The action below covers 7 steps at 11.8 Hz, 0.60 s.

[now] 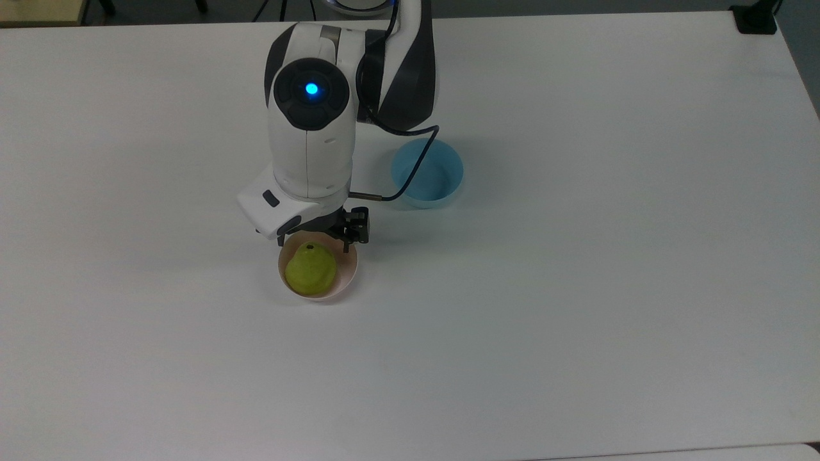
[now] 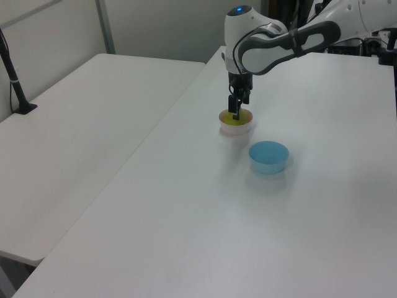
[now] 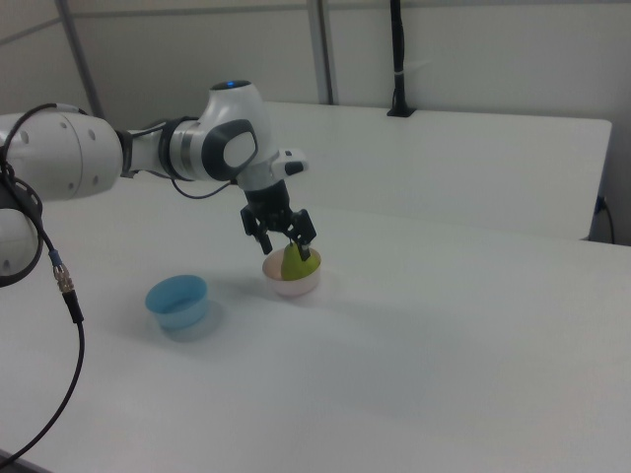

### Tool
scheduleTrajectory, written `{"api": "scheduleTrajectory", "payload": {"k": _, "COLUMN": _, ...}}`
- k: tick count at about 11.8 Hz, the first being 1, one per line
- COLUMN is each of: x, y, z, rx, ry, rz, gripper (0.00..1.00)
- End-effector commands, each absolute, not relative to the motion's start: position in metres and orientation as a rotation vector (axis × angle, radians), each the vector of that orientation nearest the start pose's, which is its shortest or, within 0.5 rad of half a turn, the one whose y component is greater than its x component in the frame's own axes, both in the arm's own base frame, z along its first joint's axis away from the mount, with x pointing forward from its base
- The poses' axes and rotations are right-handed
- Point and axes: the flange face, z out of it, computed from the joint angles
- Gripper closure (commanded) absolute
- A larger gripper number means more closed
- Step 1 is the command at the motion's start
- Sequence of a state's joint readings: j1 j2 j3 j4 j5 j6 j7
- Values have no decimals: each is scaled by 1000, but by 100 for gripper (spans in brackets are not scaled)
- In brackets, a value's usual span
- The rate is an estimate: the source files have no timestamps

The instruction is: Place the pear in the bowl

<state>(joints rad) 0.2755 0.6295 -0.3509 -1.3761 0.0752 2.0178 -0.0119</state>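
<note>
One pear (image 1: 311, 271) sits inside the pink bowl (image 1: 346, 276), wide base down, narrow top and dark stem end up and leaning toward the top view's upper edge. It fills most of the bowl's inside; pink rim shows around it on all sides in the top view. In the right view the pear (image 3: 299, 262) pokes up above the bowl (image 3: 293, 286) rim. In the left view only a yellow-green patch (image 2: 236, 120) shows in the bowl (image 2: 236, 127).

My gripper (image 1: 317, 234) hangs right over the bowl's far edge, just above the pear's top. Fingers are spread apart, one on each side of the pear's narrow end, not pinching it; the right view shows this best, gripper (image 3: 280, 233) with both black fingers (image 3: 305, 230) splayed. One fingertip looks close to the pear's top in the right view, possibly touching, hard to say. In the left view the gripper (image 2: 236, 110) points straight down into the bowl.

White arm (image 1: 311, 137) reaches in from the top view's upper edge, blue light lit on its joint. Black cable (image 1: 410, 173) loops from the wrist across the blue bowl (image 1: 442, 173). Blue bowl stands apart from the pink one, to the top view's upper right, nothing in it. Both bowls rest on the white table (image 1: 576, 307).
</note>
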Motion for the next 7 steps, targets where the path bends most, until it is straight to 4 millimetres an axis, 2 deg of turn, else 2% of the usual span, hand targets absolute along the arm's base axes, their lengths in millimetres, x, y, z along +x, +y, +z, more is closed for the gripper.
{"api": "scheduleTrajectory", "payload": {"k": 1, "x": 693, "y": -12, "z": 451, "rx": -3208, "ry": 116, "rz": -191, "gripper": 0}}
{"api": "scheduleTrajectory", "payload": {"k": 2, "x": 672, "y": -19, "z": 472, "rx": -3182, "ry": 129, "rz": -159, "gripper": 0}}
{"api": "scheduleTrajectory", "payload": {"k": 5, "x": 616, "y": -62, "z": 538, "rx": -3123, "ry": 206, "rz": -37, "gripper": 0}}
{"api": "scheduleTrajectory", "payload": {"k": 6, "x": 597, "y": -69, "z": 556, "rx": -3103, "ry": 215, "rz": -19, "gripper": 0}}
{"api": "scheduleTrajectory", "payload": {"k": 7, "x": 582, "y": -73, "z": 565, "rx": -3106, "ry": 216, "rz": 5, "gripper": 0}}
